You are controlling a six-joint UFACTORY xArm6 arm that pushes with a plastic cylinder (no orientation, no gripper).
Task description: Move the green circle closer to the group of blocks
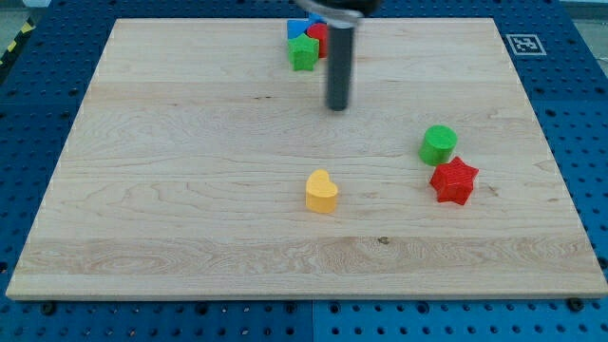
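The green circle (438,144) stands at the view's right, touching a red star (453,180) just below it. A group of blocks sits at the view's top centre: a green star (303,53), a red block (316,36) and a blue block (296,28), partly hidden behind the rod. My tip (337,106) is on the board just below and right of that group, well to the left of and above the green circle.
A yellow heart (321,192) lies alone at the lower centre. The wooden board (190,190) rests on a blue perforated table. A fiducial marker (522,43) sits off the board's top right corner.
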